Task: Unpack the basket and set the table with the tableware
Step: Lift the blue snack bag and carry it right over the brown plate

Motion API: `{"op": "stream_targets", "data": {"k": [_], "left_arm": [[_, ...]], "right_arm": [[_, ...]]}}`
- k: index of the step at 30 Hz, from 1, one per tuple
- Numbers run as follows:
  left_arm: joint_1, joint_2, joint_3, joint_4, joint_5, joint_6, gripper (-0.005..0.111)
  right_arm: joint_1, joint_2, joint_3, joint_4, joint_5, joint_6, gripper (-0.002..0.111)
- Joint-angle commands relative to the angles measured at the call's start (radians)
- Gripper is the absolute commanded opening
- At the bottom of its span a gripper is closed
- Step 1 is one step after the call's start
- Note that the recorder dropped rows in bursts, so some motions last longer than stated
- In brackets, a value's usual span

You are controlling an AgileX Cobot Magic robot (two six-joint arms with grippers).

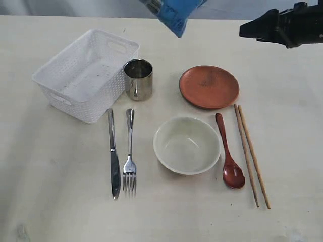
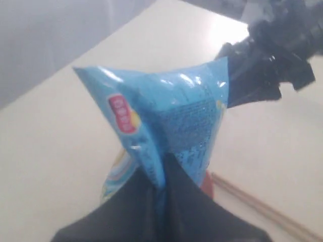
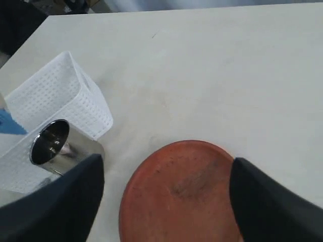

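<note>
left gripper [image 2: 162, 174] pinching packet [image 2: 171, 116], high at 12 o'clock, likely keeping it off the setting | right gripper [image 3: 166, 199] spread over plate [image 1: 209, 86], 1 o'clock | basket [image 1: 70, 108] looks empty, 10 o'clock

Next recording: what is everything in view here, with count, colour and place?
table: 1, pale cream, under everything
basket: 1, white, far left
cup: 1, steel, beside the basket
plate: 1, reddish-brown, right of cup
bowl: 1, cream, middle
knife: 1, steel, left of fork
fork: 1, steel, left of bowl
spoon: 1, dark red, right of bowl
chopsticks: 2, wooden, right of spoon
snack packet: 1, blue, held aloft
left tool: 1, black, shut on snack packet
right tool: 1, black, open, raised far right
</note>
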Motion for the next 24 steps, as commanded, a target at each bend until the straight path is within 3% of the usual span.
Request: {"op": "stream_targets", "data": {"k": [1,5,11,17,24], "left_arm": [[-0.041,0.077,-0.005,-0.059,-0.102,-0.253,0.000],[-0.090,0.153,-0.005,-0.150,-0.129,-0.312,0.000],[-0.167,0.242,-0.005,-0.255,-0.283,-0.315,0.000],[-0.181,0.318,-0.005,-0.421,-0.276,-0.328,0.000],[-0.181,0.385,-0.007,-0.472,-0.231,-0.320,0.000]], "right_arm": [[-0.083,-0.019,0.002,-0.043,0.007,0.054,0.067],[-0.153,-0.019,0.002,-0.043,0.046,0.077,0.067],[-0.163,-0.019,0.002,-0.022,0.106,0.077,0.067],[-0.163,-0.019,0.002,0.002,0.137,0.067,0.067],[-0.163,-0.019,0.002,0.005,0.165,0.067,0.067]]}}
